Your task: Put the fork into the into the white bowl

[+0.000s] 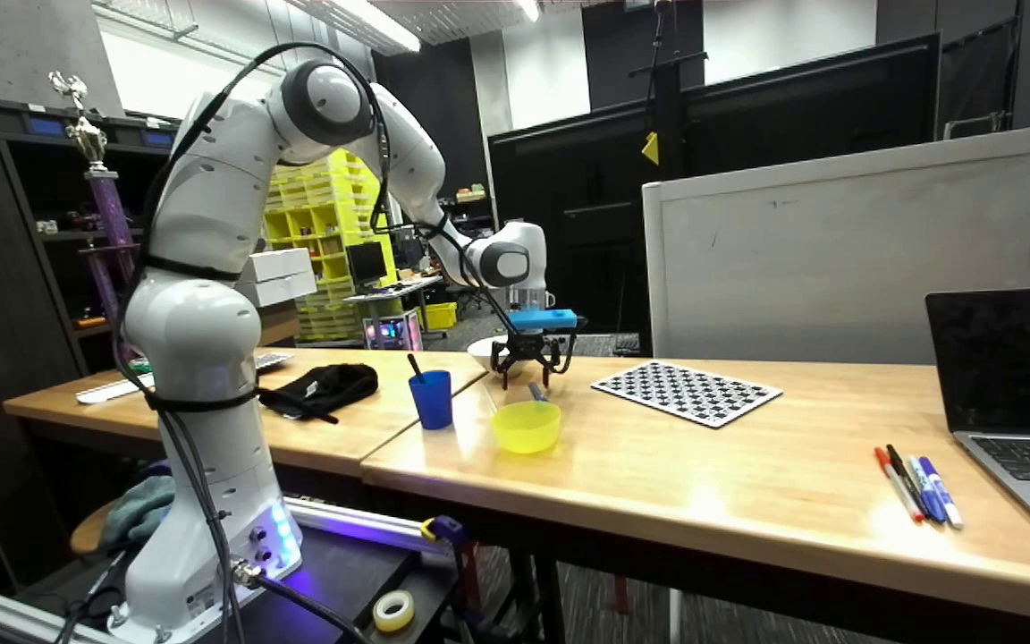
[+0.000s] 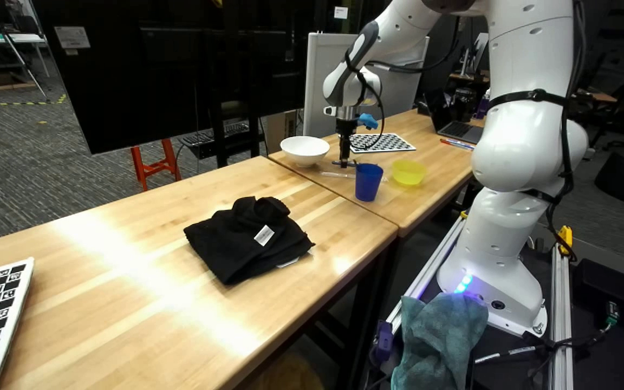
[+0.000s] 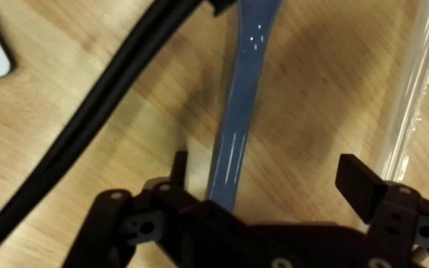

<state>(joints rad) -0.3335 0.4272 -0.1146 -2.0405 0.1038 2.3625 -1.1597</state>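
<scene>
Fork (image 3: 242, 96), blue, glossy and slender: long flat handle widening toward the upper edge of the wrist view, head cropped there; white specks of reflected light at the neck, paler streaks along the lower handle, near end partly hidden behind the gripper (image 3: 264, 175). Flat on the pale wooden table (image 1: 819, 429), outside the white bowl (image 2: 305, 150) and near it. Gripper directly above, fingers well apart, handle within the gap, closer to the finger at left in the wrist view, bare wood visible on both sides. Alongside, a clear strip (image 3: 415, 93). Near these, in both exterior views, a translucent yellow bowl (image 1: 527, 429) and an upright blue cup (image 1: 431, 400) with a dark stick (image 1: 415, 365) above its rim. Farther out, a black-and-white patterned board (image 1: 689, 392), a rumpled black cloth (image 2: 249, 238), markers (image 1: 926, 487) and an open laptop (image 1: 1016, 367).
</scene>
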